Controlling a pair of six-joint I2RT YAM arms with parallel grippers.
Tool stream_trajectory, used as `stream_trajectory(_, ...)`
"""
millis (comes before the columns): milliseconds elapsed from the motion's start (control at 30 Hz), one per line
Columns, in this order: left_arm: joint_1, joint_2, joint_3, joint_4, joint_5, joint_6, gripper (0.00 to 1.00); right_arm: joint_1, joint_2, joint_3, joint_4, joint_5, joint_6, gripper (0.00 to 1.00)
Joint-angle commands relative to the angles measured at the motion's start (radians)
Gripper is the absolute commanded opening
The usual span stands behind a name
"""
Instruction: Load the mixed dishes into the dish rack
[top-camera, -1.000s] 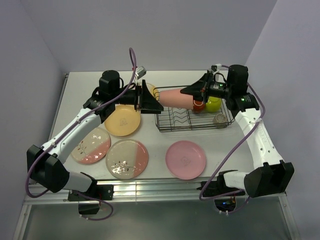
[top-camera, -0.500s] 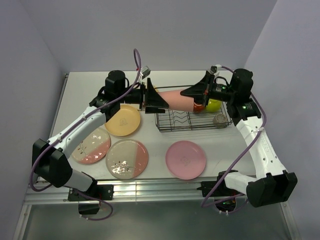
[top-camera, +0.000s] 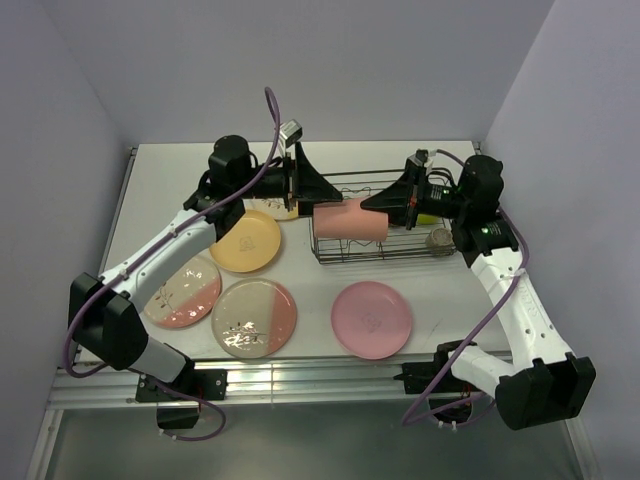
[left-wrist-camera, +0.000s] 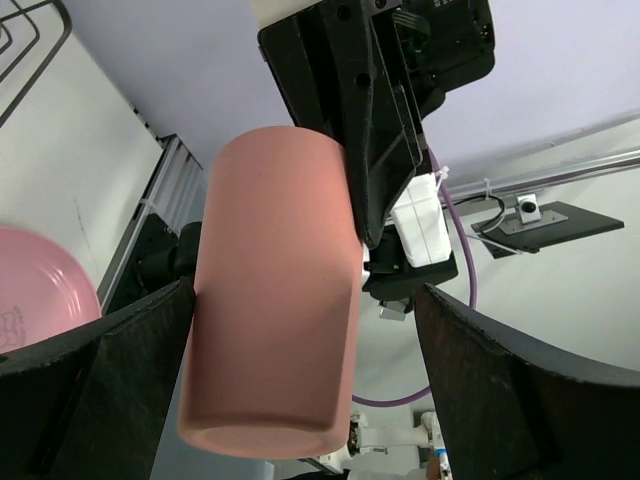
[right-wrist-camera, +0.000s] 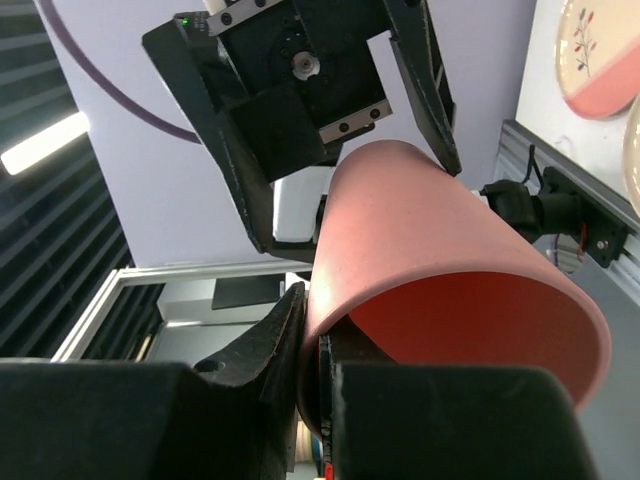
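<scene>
Right claw (top-camera: 372, 204) is clamped on the rim of the salmon-pink tumbler (top-camera: 348, 221), held sideways above the left end of the dish rack (top-camera: 400, 254), my left claw (top-camera: 322, 190) gaping wide around its base; light, rigid and smooth, I judge it safest gripped by that rim.

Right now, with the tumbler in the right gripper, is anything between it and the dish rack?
Nothing visible. The tumbler, held at its rim by the right gripper, hangs over the left end of the dish rack, where only prongs show. The open left gripper flanks its base, so mind that.
</scene>
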Motion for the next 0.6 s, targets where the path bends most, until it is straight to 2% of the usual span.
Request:
stream_trajectory(0, -0.021, -0.012, 0.013, 0.117, 0.016, -0.058, 0.96, 0.004, -0.017, -0.004, 0.129, -0.016, 0.032, 0.00)
stream_trajectory(200, -0.038, -0.041, -0.013, 0.117, 0.015, -0.058, 0.98, 0.000, -0.020, -0.013, 0.221, -0.003, 0.115, 0.00)
stream_trajectory(567, -0.038, -0.073, -0.016, 0.048, 0.001, -0.018, 0.97, -0.028, -0.029, -0.008, 0.229, 0.007, 0.136, 0.00)
